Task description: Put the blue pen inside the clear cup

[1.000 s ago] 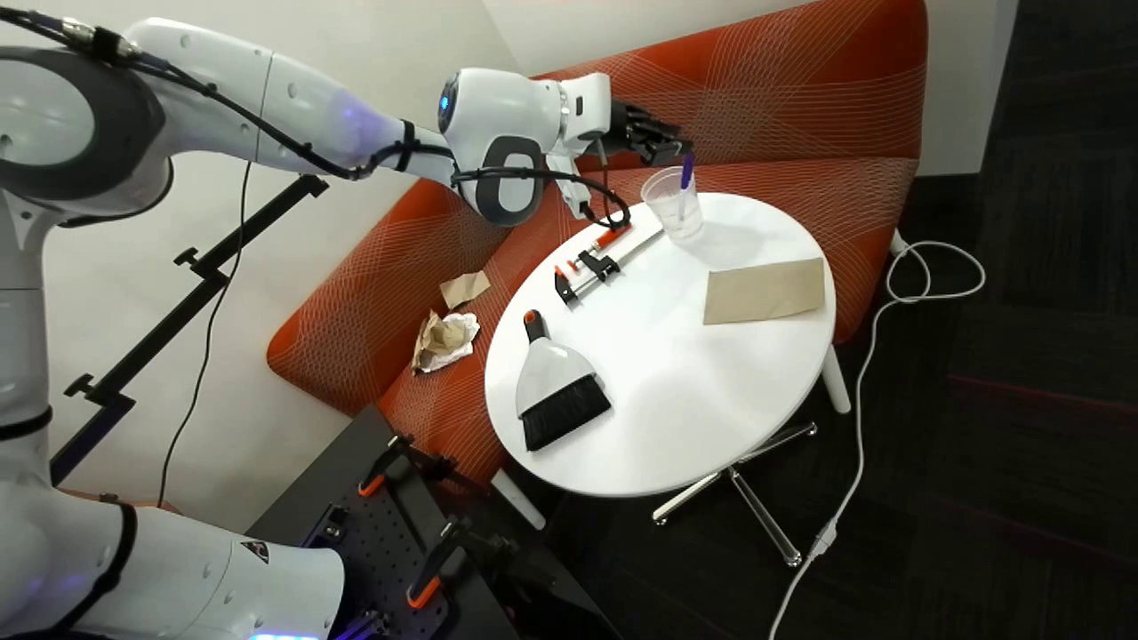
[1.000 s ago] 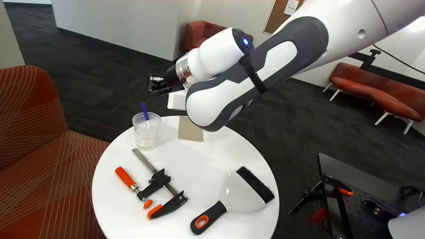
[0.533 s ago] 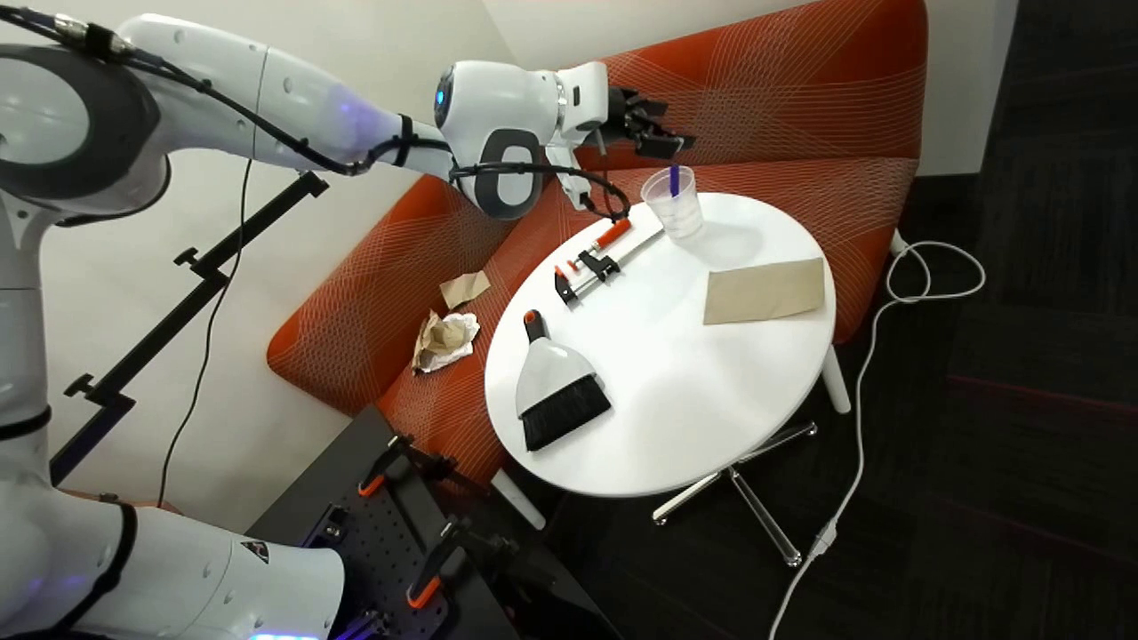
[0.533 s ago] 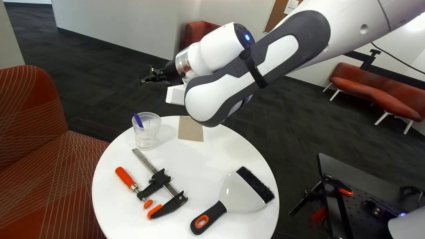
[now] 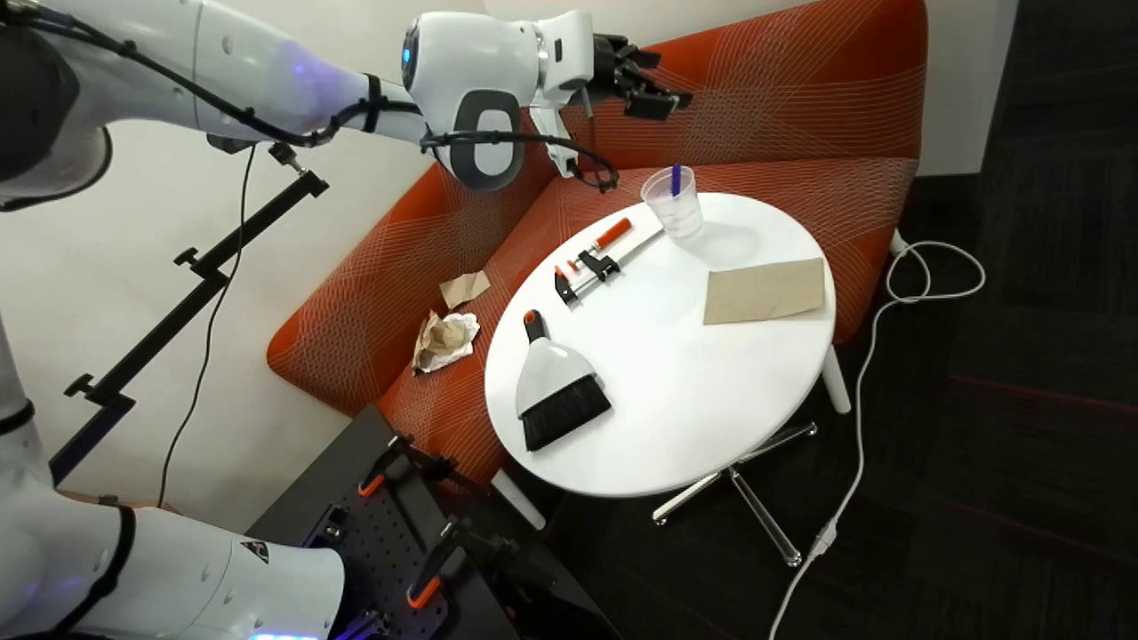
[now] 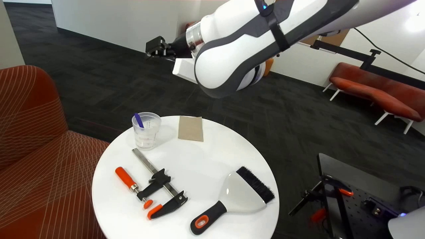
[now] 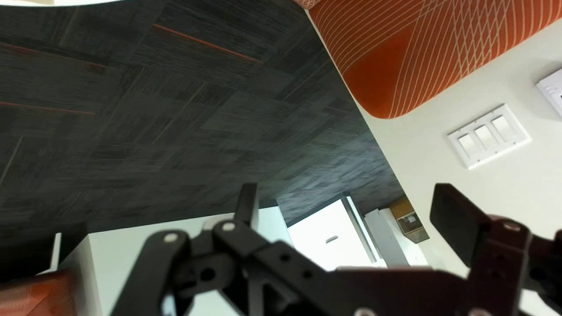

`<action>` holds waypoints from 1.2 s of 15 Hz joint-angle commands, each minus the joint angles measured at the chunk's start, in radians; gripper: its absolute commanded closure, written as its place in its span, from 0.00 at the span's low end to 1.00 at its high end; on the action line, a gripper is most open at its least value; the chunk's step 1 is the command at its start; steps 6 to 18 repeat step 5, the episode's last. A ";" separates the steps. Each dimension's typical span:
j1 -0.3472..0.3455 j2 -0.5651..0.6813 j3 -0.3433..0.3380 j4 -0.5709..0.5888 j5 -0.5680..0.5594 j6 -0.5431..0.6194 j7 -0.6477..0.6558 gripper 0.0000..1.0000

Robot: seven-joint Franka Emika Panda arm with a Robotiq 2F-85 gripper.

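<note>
- On the white table (image 6: 206,159), in the clear cup (image 6: 146,137), the blue pen (image 6: 139,120) stands tilted, its top by the rim;
- above and well apart, the gripper (image 7: 344,210) has its jaws spread;
- near the cup lies a bar clamp (image 6: 160,178).

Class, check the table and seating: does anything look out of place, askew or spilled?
Yes: the crumpled brown-and-white wad on the orange bench looks like litter left where people sit, with a flatter brown piece near it. The clear cup stands upright on the table, the blue pen leaning in it; no spill shows.
</note>
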 commanded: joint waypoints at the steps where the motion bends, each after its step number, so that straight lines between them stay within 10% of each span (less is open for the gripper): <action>1: -0.055 -0.117 0.064 -0.109 -0.033 0.019 -0.012 0.00; 18: -0.027 -0.049 0.025 -0.038 -0.011 -0.001 -0.001 0.00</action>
